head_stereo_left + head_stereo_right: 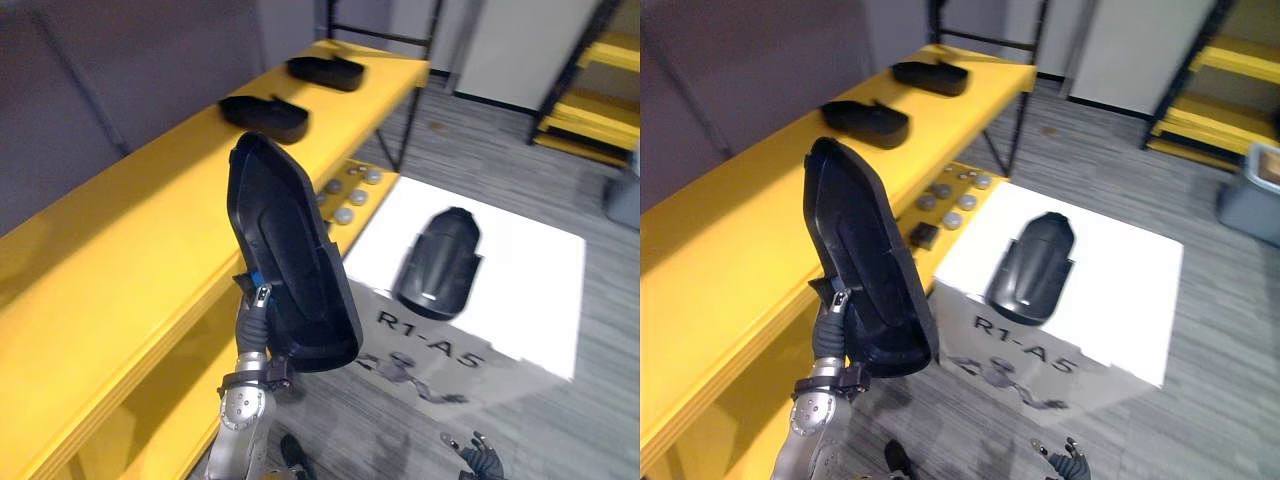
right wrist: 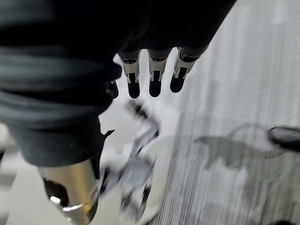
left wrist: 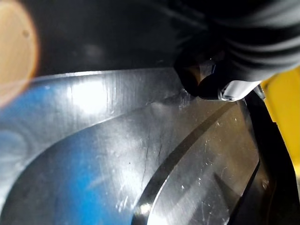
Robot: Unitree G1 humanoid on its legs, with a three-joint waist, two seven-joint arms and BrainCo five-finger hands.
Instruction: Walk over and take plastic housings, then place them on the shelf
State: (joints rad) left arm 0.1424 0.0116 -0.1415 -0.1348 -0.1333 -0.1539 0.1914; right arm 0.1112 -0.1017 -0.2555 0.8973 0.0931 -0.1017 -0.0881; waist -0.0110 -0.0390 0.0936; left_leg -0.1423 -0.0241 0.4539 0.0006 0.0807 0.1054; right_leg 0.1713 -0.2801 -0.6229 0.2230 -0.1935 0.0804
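My left hand (image 1: 256, 308) is shut on the lower edge of a long black plastic housing (image 1: 290, 260) and holds it upright, hollow side toward me, just off the front edge of the yellow shelf (image 1: 130, 270). In the left wrist view a dark fingertip (image 3: 206, 85) presses the housing's glossy inner wall (image 3: 140, 154). Two more black housings (image 1: 265, 116) (image 1: 325, 71) lie further along the shelf top. Another housing (image 1: 440, 264) lies on a white box (image 1: 535, 290). My right hand (image 1: 480, 460) hangs low over the floor, its fingers (image 2: 154, 77) straight and holding nothing.
Several round grey parts (image 1: 345, 196) lie on the shelf's lower board beside the box. A black frame post (image 1: 413, 95) stands at the shelf's far end. Yellow racks (image 1: 600, 110) and a grey bin (image 1: 1252, 195) stand at the far right, across grey carpet.
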